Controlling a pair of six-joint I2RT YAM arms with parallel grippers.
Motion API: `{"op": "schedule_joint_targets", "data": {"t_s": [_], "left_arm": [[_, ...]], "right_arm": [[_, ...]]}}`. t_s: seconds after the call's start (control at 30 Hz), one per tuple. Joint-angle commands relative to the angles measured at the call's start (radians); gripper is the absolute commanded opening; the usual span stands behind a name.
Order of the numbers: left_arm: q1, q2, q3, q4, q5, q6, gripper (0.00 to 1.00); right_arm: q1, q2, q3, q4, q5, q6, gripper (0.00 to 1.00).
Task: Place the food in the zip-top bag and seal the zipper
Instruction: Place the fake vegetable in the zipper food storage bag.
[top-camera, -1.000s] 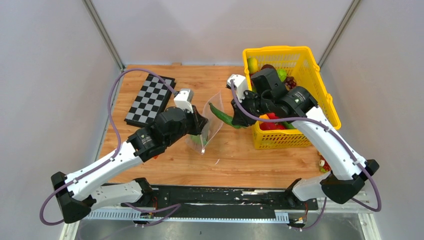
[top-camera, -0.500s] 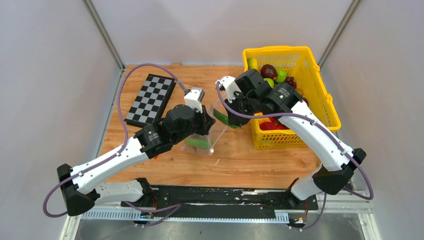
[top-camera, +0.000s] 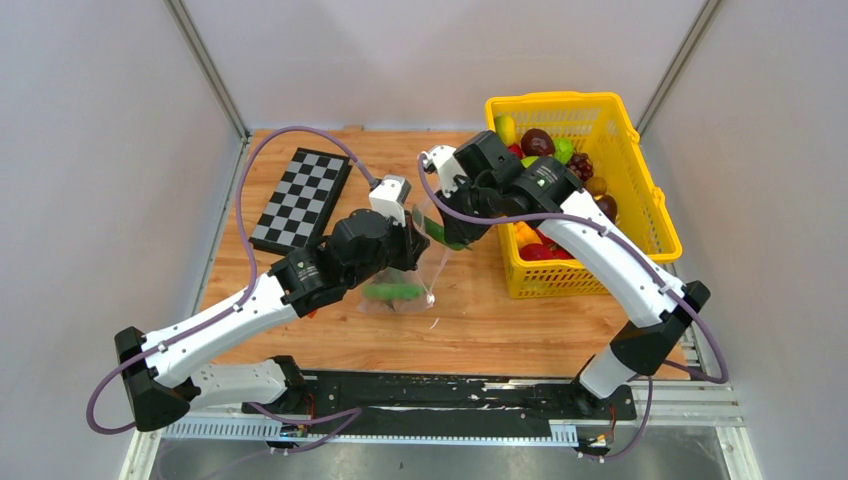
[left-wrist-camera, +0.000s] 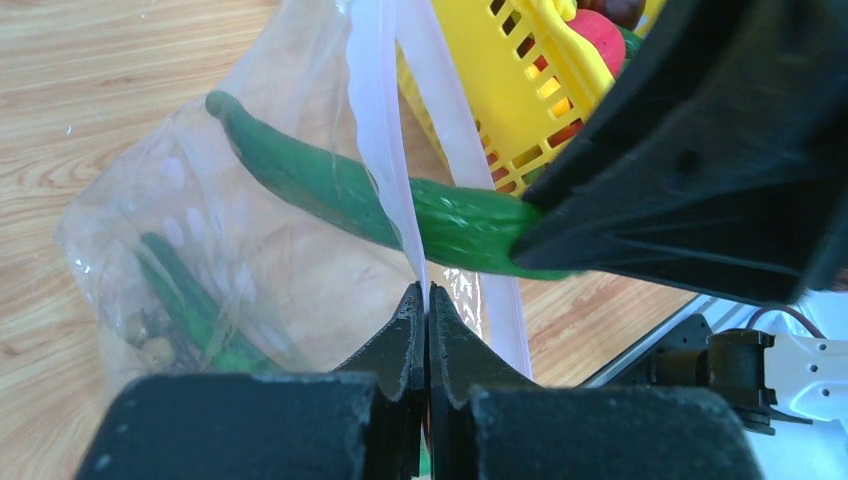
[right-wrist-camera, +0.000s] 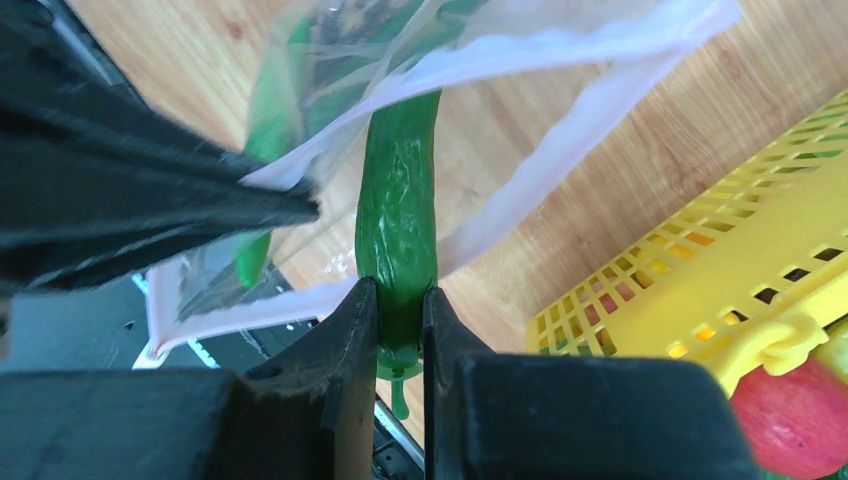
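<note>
Left gripper (left-wrist-camera: 427, 300) clamped on zipper (left-wrist-camera: 375, 130), holding bag (left-wrist-camera: 150, 220) mouth up, mid-frame. Right gripper (right-wrist-camera: 400, 305) pinching cucumber (right-wrist-camera: 398, 210) by its stem end, tip through the mouth, roughly half in. Risks: let go too soon and it tips back out over the rim; push harder and the zipper may slip the left pinch, collapsing the mouth. Basket (top-camera: 560, 278) upper right holds more food.
</note>
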Motion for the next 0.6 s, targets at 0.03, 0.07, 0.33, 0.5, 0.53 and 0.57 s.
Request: {"op": "schedule_joint_targets", "data": {"t_s": [0.03, 0.07, 0.33, 0.5, 0.53, 0.57], "left_arm": [[-0.008, -0.019, 0.015, 0.020, -0.018, 0.015, 0.00], [-0.008, -0.021, 0.012, 0.015, -0.028, 0.013, 0.00], [-0.008, -0.022, -0.008, 0.007, -0.052, 0.021, 0.00], [-0.008, -0.044, -0.050, 0.082, -0.047, 0.013, 0.00], [-0.008, -0.051, -0.057, 0.097, -0.046, 0.010, 0.00], [-0.008, -0.057, -0.065, 0.106, -0.045, 0.008, 0.00]], "right_arm": [[0.005, 0.059, 0.074, -0.009, 0.128, 0.045, 0.02], [0.004, 0.067, 0.084, -0.019, 0.138, 0.049, 0.02], [0.005, 0.041, 0.062, 0.067, 0.030, 0.039, 0.04], [0.004, 0.062, 0.063, 0.093, 0.010, 0.060, 0.08], [0.004, 0.065, 0.062, 0.097, 0.007, 0.060, 0.08], [0.005, 0.066, 0.057, 0.104, 0.005, 0.060, 0.09]]}}
